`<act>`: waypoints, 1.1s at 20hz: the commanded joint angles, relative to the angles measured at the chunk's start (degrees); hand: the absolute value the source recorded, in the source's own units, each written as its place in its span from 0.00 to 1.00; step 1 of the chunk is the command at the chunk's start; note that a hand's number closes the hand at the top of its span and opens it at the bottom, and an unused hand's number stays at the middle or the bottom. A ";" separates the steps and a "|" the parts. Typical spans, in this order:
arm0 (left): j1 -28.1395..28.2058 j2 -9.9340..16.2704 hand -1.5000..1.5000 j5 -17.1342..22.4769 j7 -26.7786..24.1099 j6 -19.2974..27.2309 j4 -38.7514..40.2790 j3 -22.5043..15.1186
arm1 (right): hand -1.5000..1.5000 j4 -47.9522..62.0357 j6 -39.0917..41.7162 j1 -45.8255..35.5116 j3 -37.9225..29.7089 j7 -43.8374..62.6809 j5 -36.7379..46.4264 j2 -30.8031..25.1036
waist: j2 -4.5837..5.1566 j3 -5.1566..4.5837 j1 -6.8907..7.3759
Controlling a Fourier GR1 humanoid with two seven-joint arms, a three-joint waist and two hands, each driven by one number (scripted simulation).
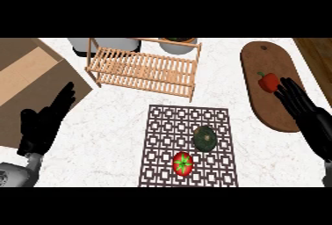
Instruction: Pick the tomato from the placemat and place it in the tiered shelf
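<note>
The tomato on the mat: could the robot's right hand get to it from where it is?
Probably yes. The tomato lies uncovered on the placemat, and the open right hand has bare counter between. Only the dark green squash sits close behind it.

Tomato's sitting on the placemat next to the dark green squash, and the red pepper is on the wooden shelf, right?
One thing is off. In the head view the red pepper lies on the brown cutting board, not on the wooden shelf. The rest holds: the tomato sits on the placemat next to the dark green squash.
</note>
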 commanded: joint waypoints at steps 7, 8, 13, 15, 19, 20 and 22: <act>8.49 -4.39 0.50 6.51 3.08 2.77 5.02 4.04 | 1.00 0.64 -26.27 18.97 -7.74 5.57 22.16 -6.63 | 0.48 -1.59 -6.34; 8.98 -5.08 0.50 8.04 3.32 2.41 5.43 4.86 | 1.00 -0.31 -31.27 22.10 -7.43 6.60 21.19 -1.06 | -0.26 -0.78 -6.22; 9.49 -7.54 0.50 9.63 1.77 -0.85 7.84 4.58 | 0.00 -15.28 -44.45 36.11 1.35 -0.13 26.45 15.11 | -0.56 -0.14 -2.78; 9.39 -9.21 0.50 7.32 3.08 1.58 5.96 2.27 | 0.00 -21.10 -44.90 42.19 6.26 -2.20 30.58 15.49 | -0.45 -0.05 -1.51; 6.64 -8.19 0.50 9.16 1.14 -3.73 10.58 5.39 | 0.00 -29.82 -41.22 49.47 14.38 -0.42 35.47 11.60 | -0.21 -0.09 -0.79; 7.68 -9.93 0.50 7.83 1.90 -1.88 8.67 3.44 | 0.00 -30.23 -42.03 48.75 16.20 2.22 38.45 11.46 | -0.18 -0.05 -0.14; 3.41 -9.65 0.50 8.55 4.76 -1.19 9.24 4.82 | 0.00 -35.66 -42.09 51.87 21.19 7.59 43.97 9.79 | -0.03 -0.13 -0.41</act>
